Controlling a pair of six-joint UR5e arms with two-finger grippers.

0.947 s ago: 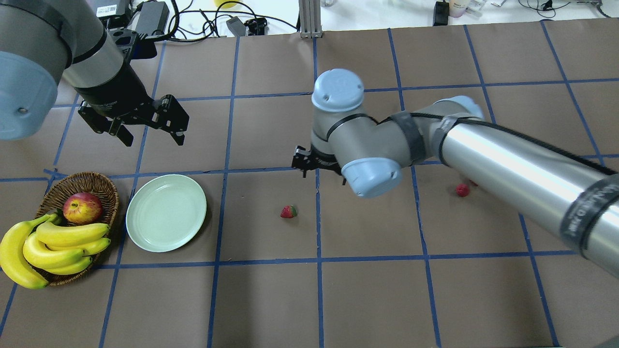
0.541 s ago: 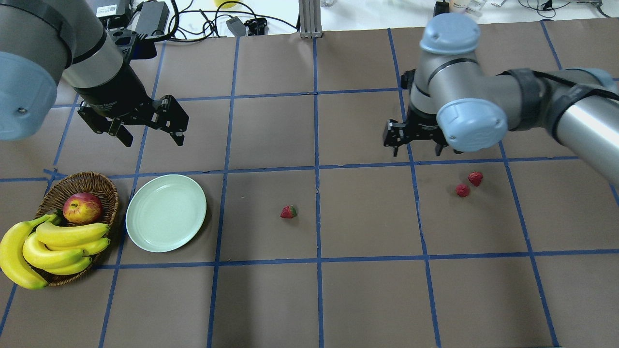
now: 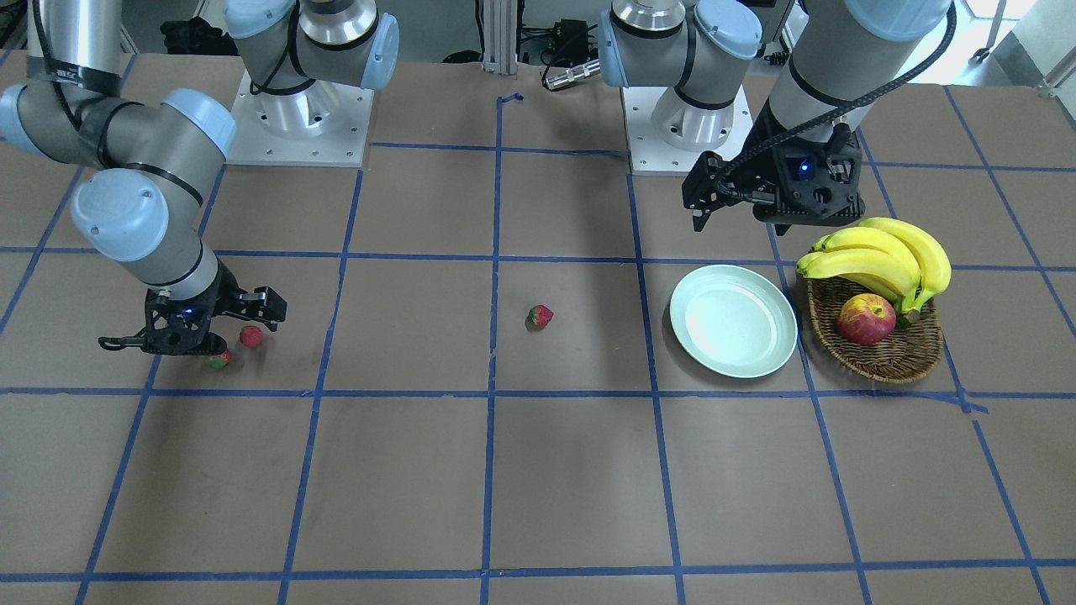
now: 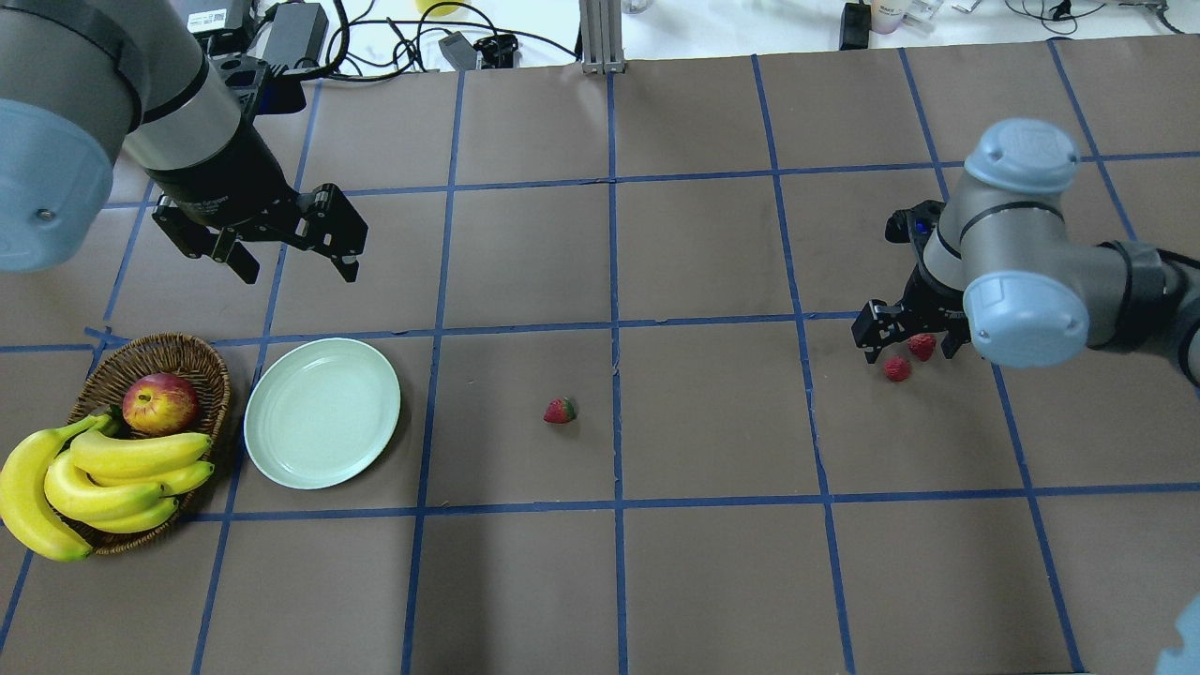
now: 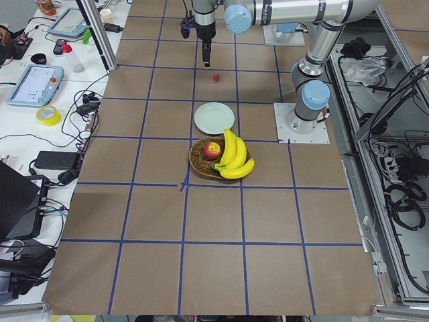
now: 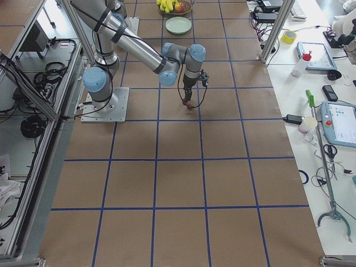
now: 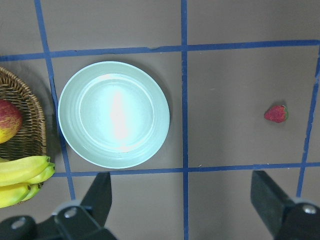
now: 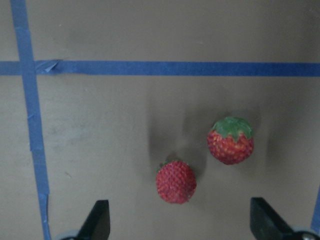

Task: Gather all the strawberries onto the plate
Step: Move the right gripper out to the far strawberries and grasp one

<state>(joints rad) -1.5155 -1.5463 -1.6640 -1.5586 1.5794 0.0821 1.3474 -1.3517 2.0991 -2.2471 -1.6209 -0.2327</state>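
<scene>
Probably a robotics lab: tape-gridded table point(image 4: 525, 581), teach pendants point(image 5: 31, 84), cluttered benches point(image 5: 27, 137).

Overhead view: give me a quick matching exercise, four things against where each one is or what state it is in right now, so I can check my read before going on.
Things:
1. plate
2. apple
3. lone strawberry
4. right gripper

Places or states:
A. in the basket, next to the bananas
B. jaws open, low over two strawberries
C. lying by itself, to the right of the plate in the overhead view
D. empty, beside the basket

Pairs: 1-D, 2-A, 3-C, 4-B
</scene>
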